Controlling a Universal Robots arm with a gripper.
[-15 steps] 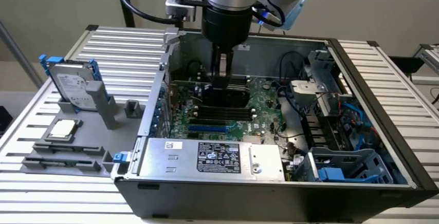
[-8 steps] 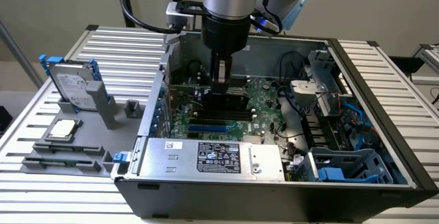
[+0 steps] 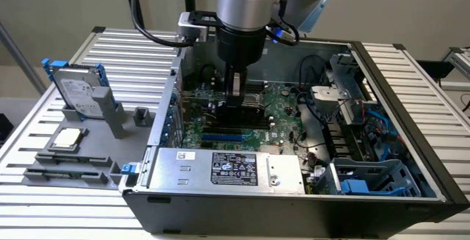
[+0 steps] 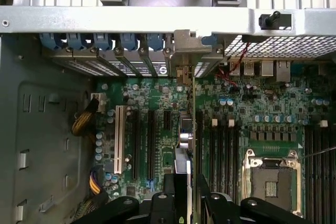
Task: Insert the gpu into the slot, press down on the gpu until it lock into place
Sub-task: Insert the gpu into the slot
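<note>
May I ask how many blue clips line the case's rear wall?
6. Five clips sit side by side on the white slot side of the metal bracket; one lies beyond it. More may be hidden.

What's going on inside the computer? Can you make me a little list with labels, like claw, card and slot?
claw: down inside the open computer case, shut on the gpu
gpu: thin black card, edge-on over the green board
slot: blue strip on the board, between the claw and the silver power-supply box in the exterior view
locked in: cannot tell
outside the case: hard drive standing upright, at the exterior view's left
</note>
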